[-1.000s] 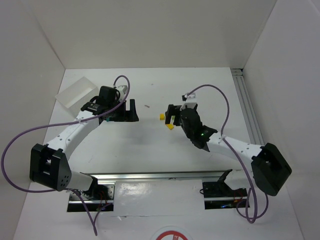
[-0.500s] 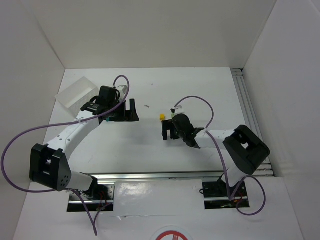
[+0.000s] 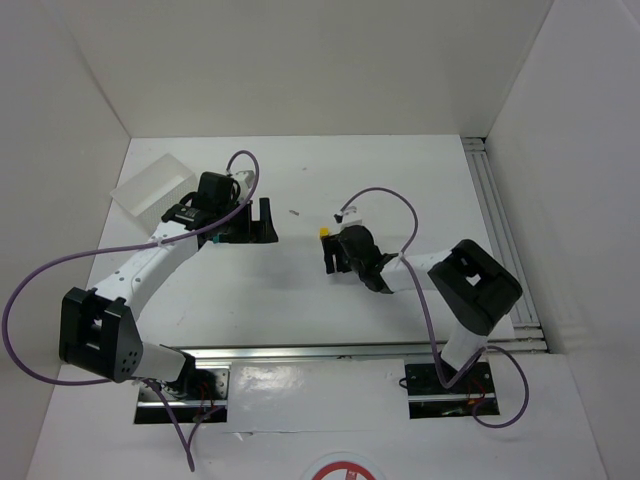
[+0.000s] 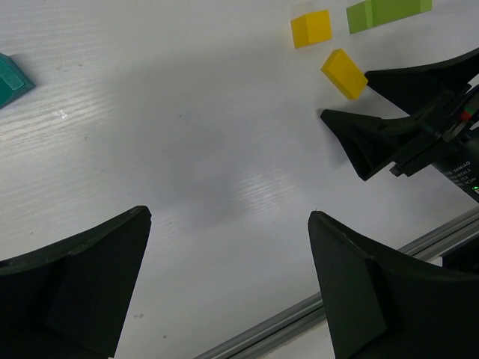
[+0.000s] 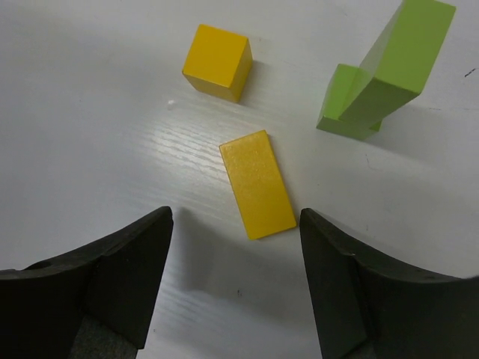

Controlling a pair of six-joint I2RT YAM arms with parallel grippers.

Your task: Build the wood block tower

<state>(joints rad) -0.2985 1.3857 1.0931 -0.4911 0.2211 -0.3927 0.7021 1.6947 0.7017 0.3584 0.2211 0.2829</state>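
Note:
In the right wrist view, a flat yellow block [image 5: 257,183] lies on the table just ahead of my right gripper [image 5: 236,217], which is open and empty with one jaw on either side of the block's near end. A yellow cube [image 5: 217,62] sits beyond it. Two light green pieces [image 5: 382,71] stand at the far right, one leaning on the other. In the top view, the right gripper [image 3: 333,260] is low beside the yellow cube [image 3: 325,232]. My left gripper [image 4: 228,215] is open and empty over bare table. A teal piece [image 4: 11,78] lies at the left edge of the left wrist view.
A white tray [image 3: 150,185] stands at the back left, behind the left arm. A metal rail [image 3: 495,230] runs along the right side and another [image 3: 330,350] along the front. White walls enclose the table.
My right arm has folded in and its gripper has dropped low, slightly left, over the flat yellow block, which it now hides in the top view. The left arm has not moved.

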